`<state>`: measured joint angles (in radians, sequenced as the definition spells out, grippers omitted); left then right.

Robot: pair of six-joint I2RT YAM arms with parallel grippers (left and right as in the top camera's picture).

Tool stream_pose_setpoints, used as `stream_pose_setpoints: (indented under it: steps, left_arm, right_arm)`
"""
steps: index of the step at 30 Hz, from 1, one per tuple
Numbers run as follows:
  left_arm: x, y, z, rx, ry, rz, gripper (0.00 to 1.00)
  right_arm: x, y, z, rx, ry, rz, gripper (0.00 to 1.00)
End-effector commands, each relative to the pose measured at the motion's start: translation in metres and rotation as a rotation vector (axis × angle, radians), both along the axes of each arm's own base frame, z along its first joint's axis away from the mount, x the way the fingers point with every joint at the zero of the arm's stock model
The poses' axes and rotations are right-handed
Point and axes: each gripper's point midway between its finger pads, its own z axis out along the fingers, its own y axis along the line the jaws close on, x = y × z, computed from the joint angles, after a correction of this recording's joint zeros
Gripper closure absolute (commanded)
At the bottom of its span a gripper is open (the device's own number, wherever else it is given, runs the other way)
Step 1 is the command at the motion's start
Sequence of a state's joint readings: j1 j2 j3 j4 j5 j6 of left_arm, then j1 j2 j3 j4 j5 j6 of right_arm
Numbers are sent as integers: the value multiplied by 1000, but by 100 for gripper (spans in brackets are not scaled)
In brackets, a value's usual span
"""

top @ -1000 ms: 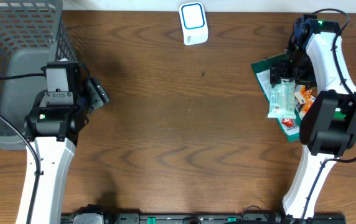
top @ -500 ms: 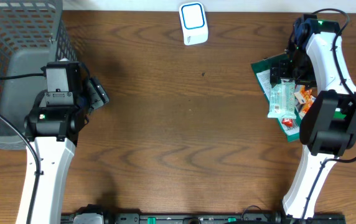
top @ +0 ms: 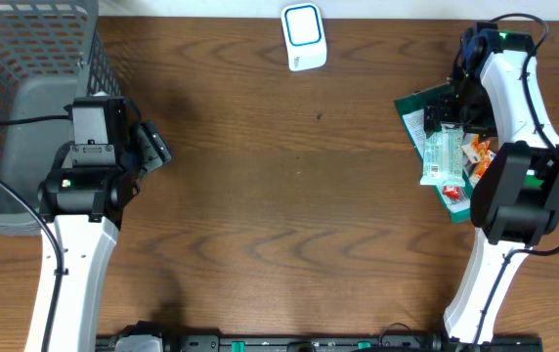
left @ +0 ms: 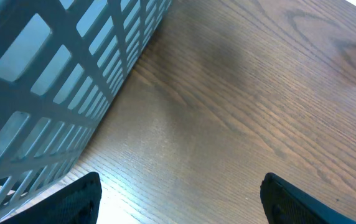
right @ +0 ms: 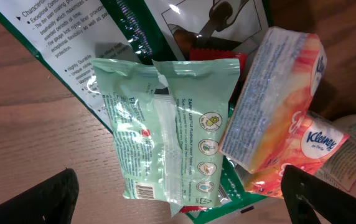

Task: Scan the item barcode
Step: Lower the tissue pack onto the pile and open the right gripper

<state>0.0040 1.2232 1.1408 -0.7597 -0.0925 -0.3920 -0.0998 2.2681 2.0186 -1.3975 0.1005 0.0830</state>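
Observation:
Items lie in a pile at the table's right side: a pale green wipes packet (right: 172, 130) with a barcode (right: 144, 190) near its lower corner, an orange tissue pack (right: 277, 118) and a dark green bag (right: 103, 37) underneath. My right gripper (right: 184, 208) hangs open just above the pile, its fingers (right: 47, 199) apart on either side of the green packet (top: 443, 156), touching nothing. A white and blue scanner (top: 302, 37) stands at the far edge. At the left my left gripper (top: 155, 149) stands open over bare wood (left: 181, 208), holding nothing.
A grey mesh basket (top: 25, 88) fills the far left corner, right beside the left arm; its wall (left: 60, 74) shows close in the left wrist view. Bare wood lies between the two arms.

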Motion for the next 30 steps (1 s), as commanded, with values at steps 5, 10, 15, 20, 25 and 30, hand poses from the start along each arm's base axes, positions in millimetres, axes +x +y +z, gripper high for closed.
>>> stream_pose_setpoints:
  steps: [5, 10, 15, 20, 25, 30]
  left_arm:
    - [-1, 4, 0, 14, 4, 7, 17]
    - [-1, 4, 0, 14, 4, 7, 17]
    - [-1, 4, 0, 14, 4, 7, 17]
    - [-1, 4, 0, 14, 4, 7, 17]
    - [-1, 4, 0, 14, 4, 7, 17]
    - [-1, 4, 0, 14, 4, 7, 17]
  right_arm:
    - [0, 2, -2, 9, 6, 11, 1]
    - [0, 2, 1, 9, -1, 11, 1]
    - [3, 6, 43, -2, -106, 21, 1]
    - [-4, 10, 120, -19, -295, 30, 1]
    - [-29, 12, 202, -39, -507, 31, 1]
    - [-67, 16, 272, -57, -702, 32, 1]
